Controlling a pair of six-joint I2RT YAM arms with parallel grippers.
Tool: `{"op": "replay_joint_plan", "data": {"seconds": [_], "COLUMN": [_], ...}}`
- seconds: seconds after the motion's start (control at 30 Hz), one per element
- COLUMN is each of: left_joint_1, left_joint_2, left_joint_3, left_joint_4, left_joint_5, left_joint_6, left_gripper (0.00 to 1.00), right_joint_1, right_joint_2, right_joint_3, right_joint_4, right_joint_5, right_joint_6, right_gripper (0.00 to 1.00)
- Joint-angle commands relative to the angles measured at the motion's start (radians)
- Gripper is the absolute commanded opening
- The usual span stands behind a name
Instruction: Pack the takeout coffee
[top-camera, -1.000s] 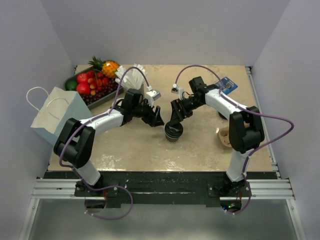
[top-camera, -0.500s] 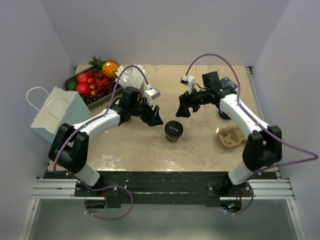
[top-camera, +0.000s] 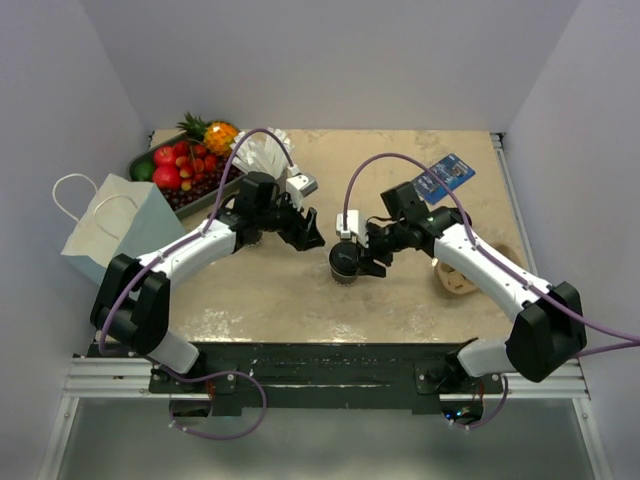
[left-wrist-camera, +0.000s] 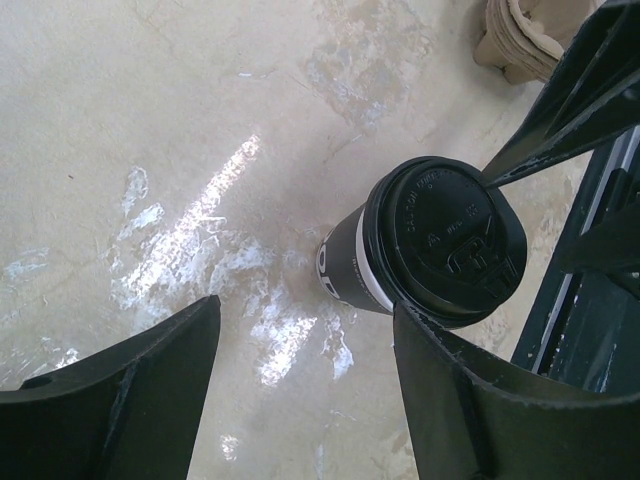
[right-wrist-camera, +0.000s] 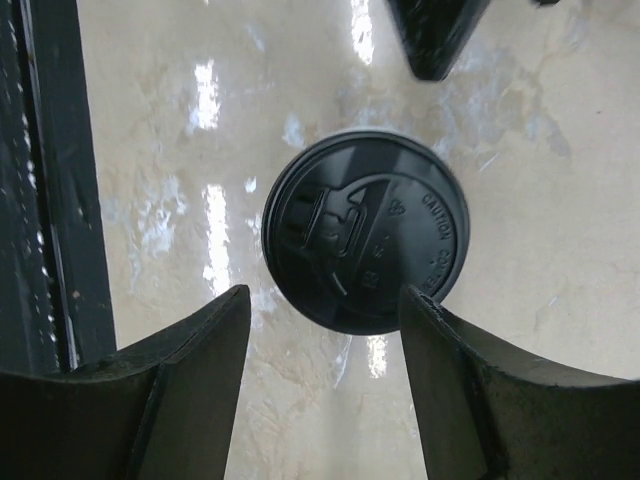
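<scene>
Step in hand: the grasp of the coffee cup (top-camera: 347, 262), not yet completed.

Cup position: it is seen upright on the table (top-camera: 420, 190), near the middle and towards the near edge, with its black lid (right-wrist-camera: 365, 230) fitted.

Right claw (right-wrist-camera: 325, 300): it is poised just to the right of the lid, pointing down at a slant. The jaws are parted to a middling width, one finger on each side of the lid's near edge. No firm contact can be made out, and nothing is judged to be held.

Left claw (left-wrist-camera: 305, 310): it is held wide and empty, just beside the cup on its left and apart from it.

Other items: a paper bag (top-camera: 115, 228) stands at the left edge of the table, well apart from the cup. A cardboard tray (top-camera: 462, 275) lies to the right.

Next move, as judged: the right claw should be lowered until the fingers pass the lid rim and flank the cup wall. It should then be closed gently, since a paper wall is easily crushed and a lid easily popped. The cup should be lifted upright before it is carried to its packing place, and which of the two that is cannot be settled here.
</scene>
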Motion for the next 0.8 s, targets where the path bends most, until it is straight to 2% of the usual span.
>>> {"op": "replay_joint_plan", "data": {"seconds": [0.0, 0.47, 0.6, 0.77], "left_joint_1": [0.008, 0.015, 0.018, 0.021], "left_joint_2": [-0.030, -0.003, 0.000, 0.008], "left_joint_3": [0.000, 0.009, 0.006, 0.000], "left_joint_4": [0.025, 0.037, 0.042, 0.043], "left_joint_5": [-0.008, 0.004, 0.006, 0.011], "left_joint_6": [0.014, -0.001, -0.006, -0.004], "left_gripper": [0.74, 0.74, 0.74, 0.74], "right_joint_1": [0.022, 0.091, 0.103, 0.108], "right_joint_2": [-0.030, -0.021, 0.007, 0.037], "right_joint_3": [-0.024, -0.021, 0.002, 0.028], "right_joint_4": [-0.008, -0.053, -0.088, -0.109], "right_joint_5": [0.076, 0.061, 0.057, 0.049], "right_joint_6": [-0.130, -0.294, -0.316, -0.334], "right_gripper": [0.63, 0.53, 0.42, 0.38]}}
